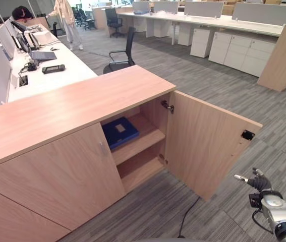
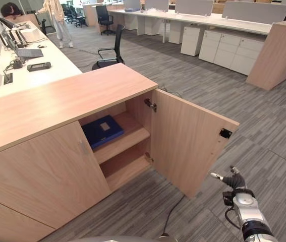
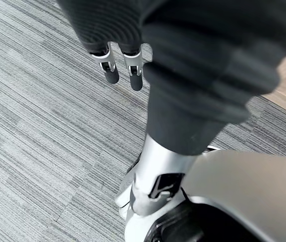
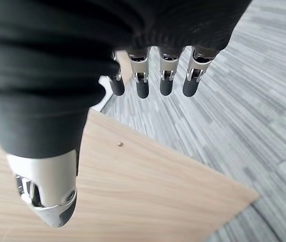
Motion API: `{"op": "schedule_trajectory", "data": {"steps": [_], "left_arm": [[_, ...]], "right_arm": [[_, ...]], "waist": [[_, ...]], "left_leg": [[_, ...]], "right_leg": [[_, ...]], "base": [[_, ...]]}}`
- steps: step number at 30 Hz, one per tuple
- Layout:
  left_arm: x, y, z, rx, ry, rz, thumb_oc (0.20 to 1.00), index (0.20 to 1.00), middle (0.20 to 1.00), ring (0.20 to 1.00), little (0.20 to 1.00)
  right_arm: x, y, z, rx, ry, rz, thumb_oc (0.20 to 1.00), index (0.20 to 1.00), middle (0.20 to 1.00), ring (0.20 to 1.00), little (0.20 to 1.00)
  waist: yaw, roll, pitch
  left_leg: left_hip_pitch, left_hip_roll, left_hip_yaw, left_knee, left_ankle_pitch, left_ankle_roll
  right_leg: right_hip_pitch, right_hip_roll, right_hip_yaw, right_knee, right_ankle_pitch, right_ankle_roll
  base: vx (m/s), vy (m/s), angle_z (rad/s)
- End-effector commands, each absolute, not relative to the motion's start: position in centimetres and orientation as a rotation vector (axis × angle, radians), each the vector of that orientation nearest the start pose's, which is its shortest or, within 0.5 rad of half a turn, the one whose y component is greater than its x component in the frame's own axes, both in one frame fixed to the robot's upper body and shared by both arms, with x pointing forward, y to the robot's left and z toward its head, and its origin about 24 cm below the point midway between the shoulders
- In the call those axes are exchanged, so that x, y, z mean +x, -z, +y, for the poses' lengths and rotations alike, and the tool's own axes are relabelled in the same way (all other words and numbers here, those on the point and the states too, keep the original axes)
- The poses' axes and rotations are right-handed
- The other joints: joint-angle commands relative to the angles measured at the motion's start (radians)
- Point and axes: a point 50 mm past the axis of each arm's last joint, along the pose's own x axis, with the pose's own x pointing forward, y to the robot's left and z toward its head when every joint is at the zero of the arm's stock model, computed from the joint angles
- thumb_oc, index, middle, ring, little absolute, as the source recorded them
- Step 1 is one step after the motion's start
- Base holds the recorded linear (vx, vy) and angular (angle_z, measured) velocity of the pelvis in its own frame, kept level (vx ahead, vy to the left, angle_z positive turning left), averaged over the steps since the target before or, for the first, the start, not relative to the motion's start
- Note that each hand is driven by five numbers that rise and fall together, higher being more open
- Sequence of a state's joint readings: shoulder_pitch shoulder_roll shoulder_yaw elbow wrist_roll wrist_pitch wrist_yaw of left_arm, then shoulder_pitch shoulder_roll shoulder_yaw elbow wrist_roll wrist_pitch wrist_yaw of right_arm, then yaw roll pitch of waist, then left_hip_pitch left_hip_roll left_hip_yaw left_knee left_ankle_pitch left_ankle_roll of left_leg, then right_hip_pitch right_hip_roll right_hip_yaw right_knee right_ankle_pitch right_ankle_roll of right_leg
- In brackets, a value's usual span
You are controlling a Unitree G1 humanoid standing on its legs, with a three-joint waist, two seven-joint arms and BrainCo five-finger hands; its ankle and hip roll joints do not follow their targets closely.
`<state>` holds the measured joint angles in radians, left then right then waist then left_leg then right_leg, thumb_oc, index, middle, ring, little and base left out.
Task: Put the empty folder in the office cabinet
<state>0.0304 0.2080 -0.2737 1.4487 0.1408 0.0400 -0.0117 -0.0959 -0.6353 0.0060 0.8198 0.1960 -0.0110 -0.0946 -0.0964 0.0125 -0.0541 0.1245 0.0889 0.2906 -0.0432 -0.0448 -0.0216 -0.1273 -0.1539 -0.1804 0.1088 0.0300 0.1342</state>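
The blue folder [image 1: 120,132] lies flat on the upper shelf inside the wooden office cabinet [image 1: 72,108], no hand touching it. The cabinet's right door [image 1: 208,146] stands swung wide open; its left door is closed. My right hand [image 1: 256,181] hangs low at the lower right, just outside the open door's free edge. In the right wrist view its fingers [image 4: 153,83] are straight and hold nothing, with the door panel [image 4: 148,196] below them. My left hand [image 3: 117,70] hangs over the carpet with relaxed fingers, empty.
A white desk [image 1: 57,75] with monitors, a laptop and a phone stands behind the cabinet. A black office chair [image 1: 122,53] is beyond it. Two people [image 1: 67,20] are at the far back. White drawer units [image 1: 243,50] and a wooden partition [image 1: 284,55] stand at right.
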Motion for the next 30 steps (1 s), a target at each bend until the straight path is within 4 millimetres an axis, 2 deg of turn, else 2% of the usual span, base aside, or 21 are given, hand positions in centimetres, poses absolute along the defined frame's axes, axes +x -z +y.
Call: {"op": "schedule_trajectory", "data": {"steps": [1,2,3,4,9,10,11,17,24,27,30], "left_arm": [[5.0,17.1,23.0,0.454,0.139,1.456,1.0,1.0,1.0,1.0,1.0],[4.9,17.2,23.0,0.454,0.144,1.458,1.0,1.0,1.0,1.0,1.0],[4.9,17.1,23.0,0.455,0.143,1.457,1.0,1.0,1.0,1.0,1.0],[4.7,17.1,23.2,0.457,0.146,1.461,1.0,1.0,1.0,1.0,1.0],[4.5,17.1,23.6,0.461,0.141,1.47,1.0,1.0,1.0,1.0,1.0],[4.3,17.0,23.8,0.459,0.135,1.476,1.0,1.0,1.0,1.0,1.0],[4.3,17.0,23.7,0.459,0.135,1.476,1.0,1.0,1.0,1.0,1.0],[3.9,16.9,24.5,0.447,0.103,1.495,1.0,1.0,1.0,1.0,1.0],[3.3,16.6,25.7,0.444,0.064,1.517,1.0,1.0,1.0,1.0,1.0],[3.0,16.5,26.1,0.439,0.048,1.523,1.0,1.0,1.0,1.0,1.0],[2.8,16.4,26.5,0.44,0.037,1.53,1.0,1.0,1.0,1.0,1.0]], "right_arm": [[22.8,0.8,-36.1,-0.504,0.414,0.51,1.0,1.0,1.0,1.0,1.0],[23.3,0.0,-36.2,-0.523,0.411,0.479,1.0,1.0,1.0,1.0,1.0],[23.3,0.0,-36.2,-0.523,0.411,0.479,1.0,1.0,1.0,1.0,1.0],[24.0,-1.5,-36.6,-0.562,0.416,0.428,1.0,1.0,1.0,1.0,1.0],[25.5,-4.9,-37.8,-0.618,0.459,0.328,1.0,1.0,1.0,1.0,1.0],[25.8,-6.3,-38.7,-0.637,0.492,0.304,1.0,1.0,1.0,1.0,1.0],[25.8,-6.3,-38.8,-0.637,0.492,0.303,1.0,1.0,1.0,1.0,1.0],[26.0,-9.8,-40.9,-0.687,0.567,0.251,1.0,1.0,1.0,1.0,1.0],[25.3,-12.0,-43.6,-0.682,0.663,0.263,1.0,1.0,1.0,1.0,1.0],[25.7,-13.0,-43.8,-0.694,0.66,0.258,1.0,1.0,1.0,1.0,1.0],[26.9,-13.5,-42.9,-0.701,0.616,0.232,1.0,1.0,1.0,1.0,1.0]], "waist": [[0.004,-0.073,0.006],[0.006,-0.07,0.007],[0.006,-0.073,0.006],[0.009,-0.072,0.003],[0.018,-0.076,0.001],[0.021,-0.078,0.001],[0.021,-0.078,0.001],[0.02,-0.083,0.005],[0.022,-0.084,0.008],[0.023,-0.081,0.01],[0.025,-0.081,0.014]], "left_leg": [[0.015,-0.061,-0.037,-0.002,-0.08,0.028],[0.022,-0.06,-0.041,-0.002,-0.085,0.028],[0.018,-0.062,-0.04,-0.002,-0.081,0.028],[0.018,-0.064,-0.045,-0.005,-0.08,0.027],[0.02,-0.065,-0.057,-0.01,-0.078,0.026],[0.021,-0.066,-0.061,-0.013,-0.077,0.025],[0.021,-0.066,-0.061,-0.013,-0.077,0.025],[0.022,-0.064,-0.067,-0.017,-0.074,0.021],[0.024,-0.056,-0.075,-0.017,-0.071,0.008],[0.025,-0.049,-0.075,-0.017,-0.068,0.001],[0.022,-0.04,-0.076,-0.016,-0.061,-0.007]], "right_leg": [[0.052,-0.005,-0.013,-0.161,0.112,0.02],[0.06,-0.002,-0.012,-0.162,0.11,0.02],[0.056,-0.004,-0.012,-0.163,0.112,0.02],[0.059,-0.003,-0.011,-0.164,0.11,0.017],[0.068,-0.001,-0.013,-0.168,0.107,0.015],[0.07,-0.001,-0.013,-0.169,0.107,0.016],[0.07,-0.001,-0.013,-0.17,0.107,0.016],[0.077,-0.001,-0.008,-0.171,0.103,0.016],[0.092,0.004,-0.009,-0.174,0.085,0.012],[0.097,0.009,-0.011,-0.174,0.075,0.009],[0.101,0.016,-0.013,-0.175,0.067,0.004]], "base": [[0.02,0.013,0.08],[0.01,0.005,0.09],[0.02,0.01,0.12],[0.01,0.006,0.13],[0.02,-0.005,0.1],[0.01,-0.007,0.06],[0.02,-0.013,0.07],[0.01,-0.023,0.08],[0.03,-0.052,0.04],[0.04,-0.084,0.03],[0.03,-0.085,0.01]]}}
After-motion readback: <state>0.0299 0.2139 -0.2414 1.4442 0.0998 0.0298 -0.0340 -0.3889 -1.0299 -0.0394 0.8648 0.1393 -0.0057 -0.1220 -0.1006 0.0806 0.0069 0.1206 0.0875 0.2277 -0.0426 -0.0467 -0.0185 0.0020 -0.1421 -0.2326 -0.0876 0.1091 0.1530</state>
